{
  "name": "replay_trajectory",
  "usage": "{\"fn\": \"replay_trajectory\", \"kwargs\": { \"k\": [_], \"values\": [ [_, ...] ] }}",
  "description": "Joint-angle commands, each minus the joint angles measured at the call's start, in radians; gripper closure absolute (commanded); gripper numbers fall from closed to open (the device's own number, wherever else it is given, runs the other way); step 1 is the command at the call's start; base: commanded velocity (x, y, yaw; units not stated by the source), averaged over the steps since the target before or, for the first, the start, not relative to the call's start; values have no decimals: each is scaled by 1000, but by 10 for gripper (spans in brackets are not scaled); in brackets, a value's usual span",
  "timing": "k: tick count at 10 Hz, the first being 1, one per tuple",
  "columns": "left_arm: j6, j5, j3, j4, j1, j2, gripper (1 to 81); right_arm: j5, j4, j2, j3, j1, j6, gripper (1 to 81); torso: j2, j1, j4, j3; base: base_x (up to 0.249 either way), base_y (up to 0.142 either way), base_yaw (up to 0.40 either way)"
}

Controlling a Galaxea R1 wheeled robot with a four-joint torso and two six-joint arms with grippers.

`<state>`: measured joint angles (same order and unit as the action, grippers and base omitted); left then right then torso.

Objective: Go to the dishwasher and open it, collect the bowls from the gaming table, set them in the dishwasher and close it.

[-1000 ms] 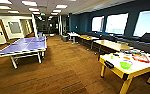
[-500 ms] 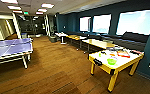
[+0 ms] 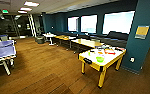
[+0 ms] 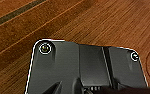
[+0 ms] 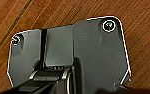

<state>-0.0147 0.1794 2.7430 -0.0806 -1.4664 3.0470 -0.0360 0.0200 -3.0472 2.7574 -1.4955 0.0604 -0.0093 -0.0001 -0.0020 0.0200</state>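
A yellow-edged gaming table [image 3: 104, 58] stands on wood floor [image 3: 48, 72] beside a teal pillar [image 3: 143, 37]. A lime green bowl [image 3: 100, 59] sits near its front edge. Whether either claw is spread or closed cannot be told.

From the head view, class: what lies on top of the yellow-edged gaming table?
On the gaming table sits a lime green bowl near the front edge, with orange and red items behind it. These are too blurred to name, and anything behind them cannot be made out.
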Motion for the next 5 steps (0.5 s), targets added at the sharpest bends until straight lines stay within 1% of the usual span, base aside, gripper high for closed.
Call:
{"fn": "replay_trajectory", "kwargs": {
  "k": [1,5],
  "values": [
    [5,-43,-3,7,56,-2,10,48,-3,-6,-3,56,-2,10,0,0,0,0,0,0,-347],
    [7,-43,-3,7,57,-3,10,48,-2,-6,-4,56,-2,10,0,0,0,0,0,0,-353]
  ]
}}
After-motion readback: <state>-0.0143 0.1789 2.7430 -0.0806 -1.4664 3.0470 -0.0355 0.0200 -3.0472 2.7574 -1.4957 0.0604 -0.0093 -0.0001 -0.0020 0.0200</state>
